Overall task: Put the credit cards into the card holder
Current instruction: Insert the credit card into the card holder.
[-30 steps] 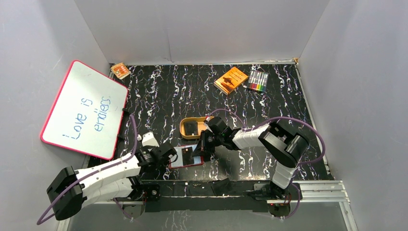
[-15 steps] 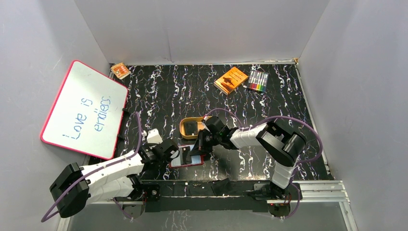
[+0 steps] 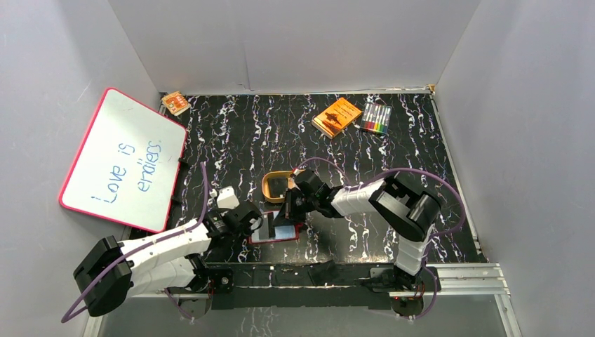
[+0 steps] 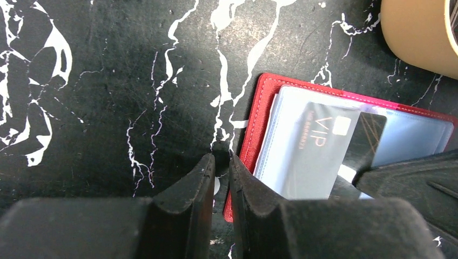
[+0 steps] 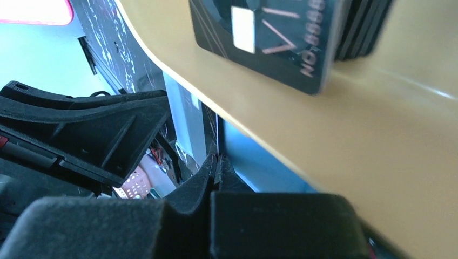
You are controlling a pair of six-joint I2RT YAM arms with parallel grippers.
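Note:
The dark red card holder [image 3: 275, 236] lies open near the table's front edge, pale blue pockets up. In the left wrist view its red edge [image 4: 254, 116] shows, with a black VIP credit card [image 4: 324, 145] partly inside a pale pocket. My left gripper [image 4: 221, 162] is shut, its tips at the holder's left edge [image 3: 256, 226]. My right gripper [image 3: 288, 210] is shut, its tips against the edge of the VIP card. More black credit cards [image 5: 281, 38] are stacked in the tan tray [image 5: 378, 135].
The tan oval tray [image 3: 268, 188] sits just behind the holder. An orange box [image 3: 337, 116] and a marker pack [image 3: 376, 118] lie at the back right. A whiteboard [image 3: 123, 160] leans at the left, with a small orange item [image 3: 175, 103] behind it.
My left gripper has moved right to the holder's left edge. My right gripper has shifted slightly left and back, sliding the VIP card farther into the holder's pocket.

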